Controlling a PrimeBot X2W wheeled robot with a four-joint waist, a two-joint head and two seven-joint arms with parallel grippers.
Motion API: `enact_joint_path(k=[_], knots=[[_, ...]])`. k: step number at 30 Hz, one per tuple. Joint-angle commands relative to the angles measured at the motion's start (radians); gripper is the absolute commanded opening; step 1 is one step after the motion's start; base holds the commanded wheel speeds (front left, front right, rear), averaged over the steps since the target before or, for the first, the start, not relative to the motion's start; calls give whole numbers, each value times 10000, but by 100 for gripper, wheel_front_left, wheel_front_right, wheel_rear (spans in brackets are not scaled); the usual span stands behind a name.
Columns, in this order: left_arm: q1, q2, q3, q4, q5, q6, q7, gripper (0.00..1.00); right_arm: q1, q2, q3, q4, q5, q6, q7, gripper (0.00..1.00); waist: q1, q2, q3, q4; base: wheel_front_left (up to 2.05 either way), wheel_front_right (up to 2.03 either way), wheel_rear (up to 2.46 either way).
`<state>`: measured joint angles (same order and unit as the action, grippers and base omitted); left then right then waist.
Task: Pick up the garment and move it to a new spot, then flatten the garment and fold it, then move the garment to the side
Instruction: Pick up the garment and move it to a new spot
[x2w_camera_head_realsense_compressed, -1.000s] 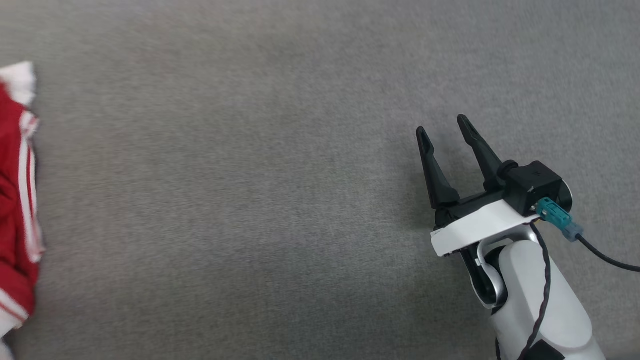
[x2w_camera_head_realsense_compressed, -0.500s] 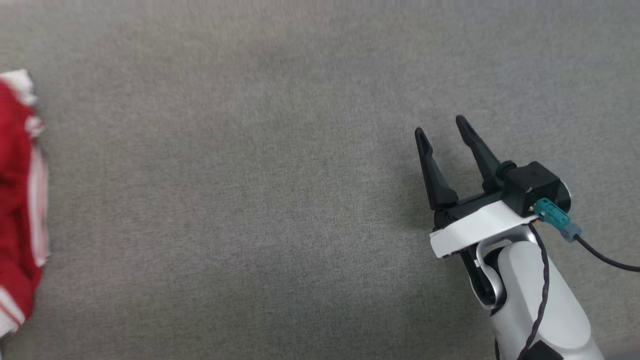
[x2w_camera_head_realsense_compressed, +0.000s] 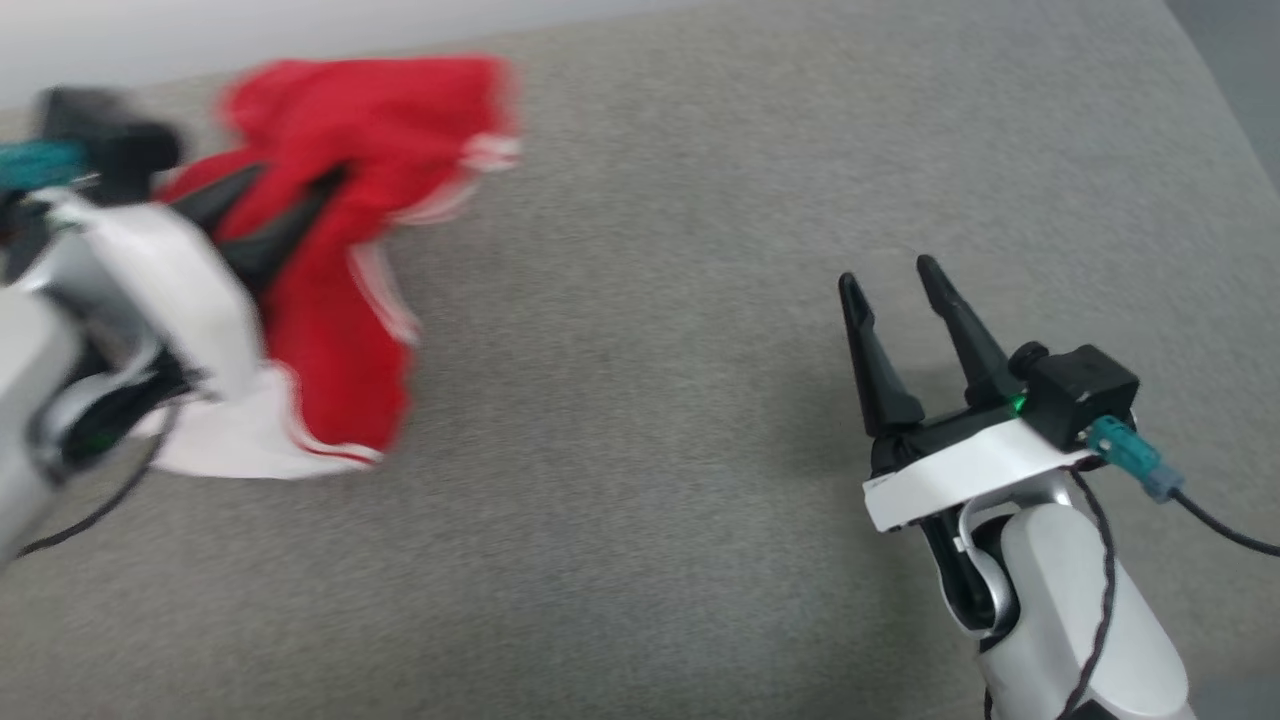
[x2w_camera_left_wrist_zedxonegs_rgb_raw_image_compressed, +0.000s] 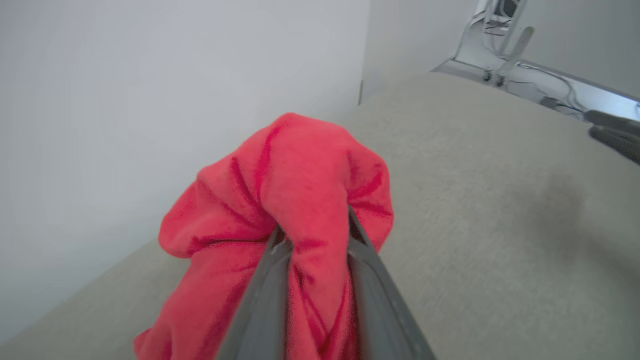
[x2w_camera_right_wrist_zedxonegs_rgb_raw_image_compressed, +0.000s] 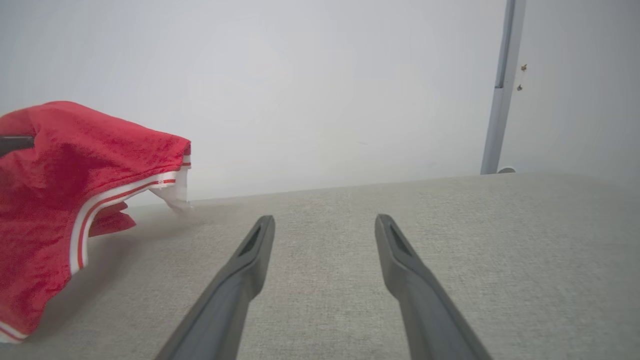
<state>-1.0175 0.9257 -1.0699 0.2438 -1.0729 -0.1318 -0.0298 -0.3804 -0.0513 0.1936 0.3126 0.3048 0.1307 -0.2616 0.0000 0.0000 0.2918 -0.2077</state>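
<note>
Left pincer (x2w_camera_left_wrist_zedxonegs_rgb_raw_image_compressed: 314, 225) is clamping a bunched fold of the garment (x2w_camera_left_wrist_zedxonegs_rgb_raw_image_compressed: 280, 200), with red cloth bulging over and between its two fingers, as the left wrist view is showing plainly. In the head view the garment (x2w_camera_head_realsense_compressed: 340, 200) is sitting at the far left of the grey fabric-covered worktop (x2w_camera_head_realsense_compressed: 640, 420), near its back edge. The upper part is being held up by the arm while the white sleeve and striped trim are trailing down toward the surface. That side of the view is smeared with motion blur, so whether the lower hem is touching the worktop cannot be told for sure. The right wrist view is showing the cloth hanging in a loose crumpled mass in front of a pale wall (x2w_camera_right_wrist_zedxonegs_rgb_raw_image_compressed: 320, 100). Right pincer (x2w_camera_head_realsense_compressed: 887, 272) is hovering over bare worktop at the right, well apart from the garment, with its fingers spread wide and nothing between them. Judgement on progress: the pick-up is looking secured and the carry to a new spot is under way, though not set down. The flattening, the folding and the final shift to the side are all remaining. The idle right arm is likely to be needed for spreading the cloth.
</note>
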Motion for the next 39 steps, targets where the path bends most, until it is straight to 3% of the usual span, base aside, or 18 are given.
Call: enact_joint_path(k=[1,6,11,14,19,25,33,36,39], knots=[[-430,-204,-216,-292,-29,22,85,0,6,-3,-60,-108,109,1,-47,100,0,0,228,-349,0,0,0],[-1750,-1307,-1618,-1301,385,22,474,0,112,0,-249,-439,589,1,-41,100,0,0,752,-1066,0,0,0],[-2323,-2134,-2082,-1764,544,22,896,0,193,2,-211,-726,1209,1,-37,100,0,0,1261,-1925,0,0,0],[-1817,-2098,-2118,-1939,692,22,1732,0,296,0,-172,-836,1523,1,-37,100,0,0,1413,-2399,0,0,0],[-1072,-1357,-2092,-2020,825,22,3187,0,493,2,-169,-976,1989,1,-37,100,0,0,1567,-3012,0,0,0],[-611,-524,-2108,-1734,1267,22,3874,0,640,0,-95,-1113,2362,1,-37,100,0,0,1751,-3465,0,0,0],[-269,-546,-2229,-994,2136,34,4951,0,619,-1,42,-1355,2605,1,-37,100,0,0,2131,-3703,0,0,0],[-238,-629,-2268,-775,2215,37,4850,0,597,-1,66,-1348,2566,1,-37,100,0,0,2174,-3654,0,0,0],[-419,-829,-2235,-606,2073,49,4311,44,558,-4,-37,-1280,2383,1,-38,100,0,0,2059,-3393,0,0,0]])
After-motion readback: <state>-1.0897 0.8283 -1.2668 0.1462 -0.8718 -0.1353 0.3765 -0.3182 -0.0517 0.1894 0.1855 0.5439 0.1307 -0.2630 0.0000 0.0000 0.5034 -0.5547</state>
